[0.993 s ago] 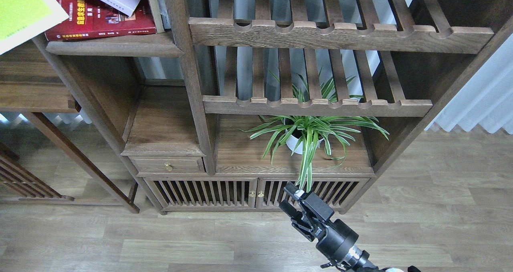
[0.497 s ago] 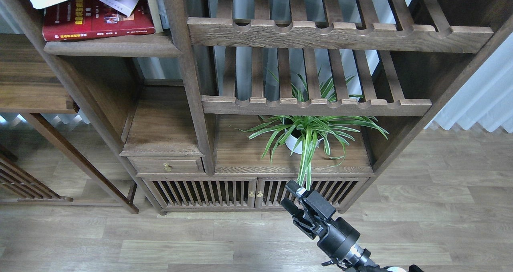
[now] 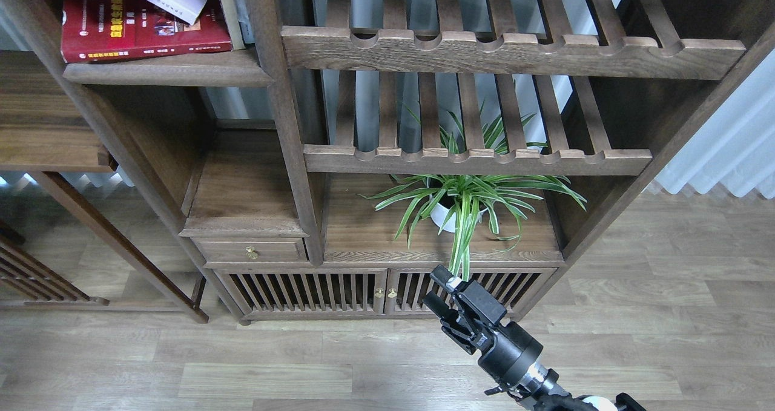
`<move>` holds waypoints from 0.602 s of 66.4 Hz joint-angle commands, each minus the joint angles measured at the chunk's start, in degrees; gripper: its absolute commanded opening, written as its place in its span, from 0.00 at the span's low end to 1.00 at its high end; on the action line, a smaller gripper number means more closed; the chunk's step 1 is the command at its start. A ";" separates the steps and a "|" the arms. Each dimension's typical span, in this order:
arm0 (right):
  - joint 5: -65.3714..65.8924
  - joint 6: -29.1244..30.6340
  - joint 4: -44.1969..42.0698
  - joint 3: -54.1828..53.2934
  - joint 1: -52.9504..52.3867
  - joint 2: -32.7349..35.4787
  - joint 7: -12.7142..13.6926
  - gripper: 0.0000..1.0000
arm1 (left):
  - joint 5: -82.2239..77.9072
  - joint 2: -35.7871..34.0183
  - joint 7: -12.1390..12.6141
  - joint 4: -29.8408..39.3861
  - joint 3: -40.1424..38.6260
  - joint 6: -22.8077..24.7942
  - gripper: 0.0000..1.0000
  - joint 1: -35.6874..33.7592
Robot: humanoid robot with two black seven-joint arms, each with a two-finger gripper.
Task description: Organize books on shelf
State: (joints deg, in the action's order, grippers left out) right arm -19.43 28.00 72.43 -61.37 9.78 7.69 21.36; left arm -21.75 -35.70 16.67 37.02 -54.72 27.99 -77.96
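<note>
Head view: red book (image 3: 139,32) lies flat on the shelf (image 3: 169,72), two more atop. Likely stiff, weighty; grip the spine edge. Right pincer (image 3: 444,290) low, fingers apart, empty.

Dark red paperback book (image 3: 145,29), lying flat on the dark-brown wooden shelf board (image 3: 169,72): the title on the cover is in yellow Chinese characters, too small to read. A second line of yellow characters runs along the lower spine edge, likewise illegible. Small white print on the cover is also unreadable. No other text, labels or numbers readable.
</note>
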 commanded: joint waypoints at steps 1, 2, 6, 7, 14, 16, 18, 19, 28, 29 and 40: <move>0.00 0.00 -0.01 0.20 -0.11 -0.22 0.00 1.00 | -1.27 2.91 -4.71 -1.78 0.58 0.01 0.00 -0.08; 0.09 0.00 -0.01 0.20 -0.20 -0.48 0.00 1.00 | -1.62 3.61 -5.41 -1.95 0.67 0.01 0.00 -0.08; 0.09 0.00 -0.01 0.29 -0.20 -0.75 0.00 1.00 | -2.24 4.49 -7.00 -2.21 0.93 0.01 0.00 0.00; 0.09 0.00 -0.01 0.29 -0.20 -0.75 0.00 1.00 | -2.33 4.76 -7.26 -2.22 1.02 0.01 0.00 0.00; 0.09 0.00 -0.01 0.29 -0.20 -0.83 0.00 1.00 | -2.42 5.99 -9.55 -3.09 1.90 0.01 0.00 0.36; 0.09 0.00 -0.01 0.29 -0.29 -0.83 0.00 1.00 | -2.42 7.04 -11.03 -4.05 2.77 0.01 0.00 0.44; 0.09 0.00 -0.01 0.29 -0.29 -0.75 0.00 1.00 | -2.42 7.66 -11.75 -4.59 3.13 0.01 0.00 0.36; 0.09 0.00 -0.01 0.29 -0.29 -0.83 0.00 1.00 | -2.42 8.01 -12.18 -4.85 3.39 0.01 0.00 0.27; 0.09 0.00 0.08 0.29 -0.20 -0.83 0.00 1.00 | -2.42 10.12 -13.15 -7.14 4.36 0.01 0.00 0.00; 0.09 0.00 0.08 0.29 -0.20 -0.83 0.00 1.00 | -2.42 10.29 -13.24 -7.31 4.36 0.01 0.00 0.00; 0.09 0.00 0.17 0.29 0.24 -0.83 0.00 1.00 | -2.42 11.97 -13.51 -8.63 4.63 0.01 0.00 0.18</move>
State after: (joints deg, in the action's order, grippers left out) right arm -19.34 28.00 72.53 -61.08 9.76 6.86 21.35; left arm -24.17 -24.75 3.45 29.30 -50.35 27.98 -77.92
